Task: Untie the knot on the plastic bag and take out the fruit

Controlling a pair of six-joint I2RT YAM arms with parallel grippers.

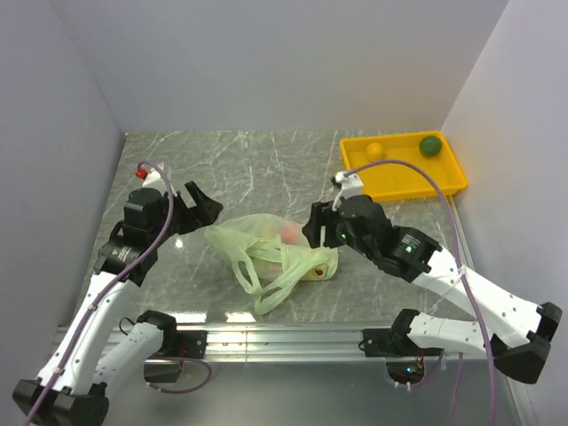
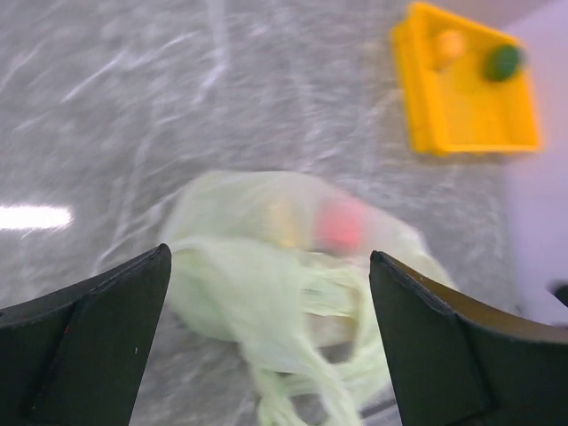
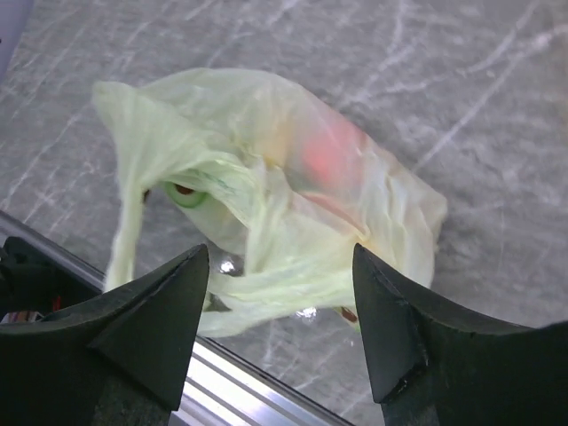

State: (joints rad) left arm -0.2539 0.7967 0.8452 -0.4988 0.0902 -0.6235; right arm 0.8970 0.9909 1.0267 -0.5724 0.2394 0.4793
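The pale green plastic bag lies crumpled mid-table, between my grippers. A red fruit and a yellowish one show through it. Its handle strips trail in loose loops toward the near edge; where they bunch and twist I cannot tell if a knot still holds. A green-rimmed piece with red peeks from a fold. My left gripper is open and empty just left of the bag. My right gripper is open and empty at its right, jaws above the strips.
A yellow tray stands at the back right with a small orange fruit and a dark green round fruit; it also shows in the left wrist view. A metal rail runs along the near edge. Grey walls close in three sides.
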